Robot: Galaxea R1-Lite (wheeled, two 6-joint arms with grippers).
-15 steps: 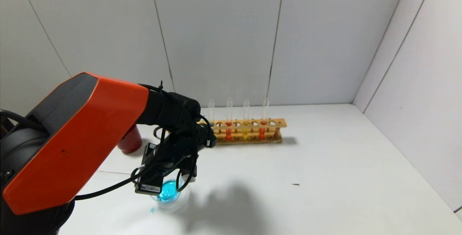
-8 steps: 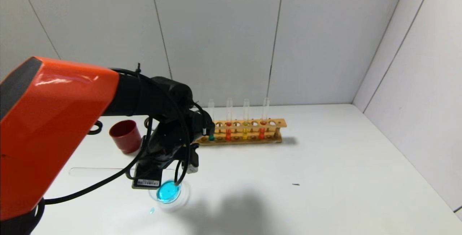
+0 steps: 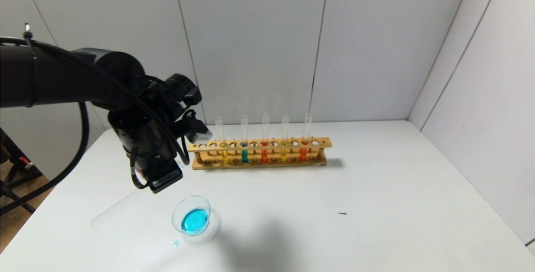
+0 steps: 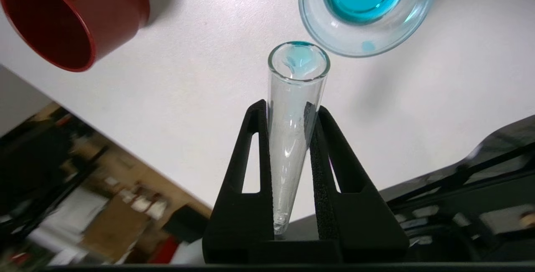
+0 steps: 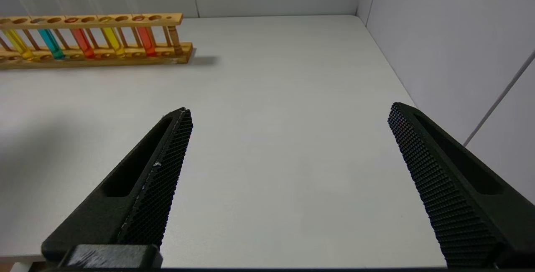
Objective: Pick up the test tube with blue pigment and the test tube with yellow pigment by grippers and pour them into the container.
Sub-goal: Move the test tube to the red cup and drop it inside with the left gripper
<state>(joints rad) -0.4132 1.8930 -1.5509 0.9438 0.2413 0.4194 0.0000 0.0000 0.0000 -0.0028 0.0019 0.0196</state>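
Left hand (image 4: 288, 115) risen from container (image 3: 195, 221), gripping emptied test tube (image 4: 292, 109)

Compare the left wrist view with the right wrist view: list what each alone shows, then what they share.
Left wrist only: the left pincer shut on the emptied test tube with blue pigment, the container holding blue liquid, and a dark red cup.
Right wrist only: the open right pincer and the wooden rack of coloured tubes, with the test tube with yellow pigment.
Both: the white table.
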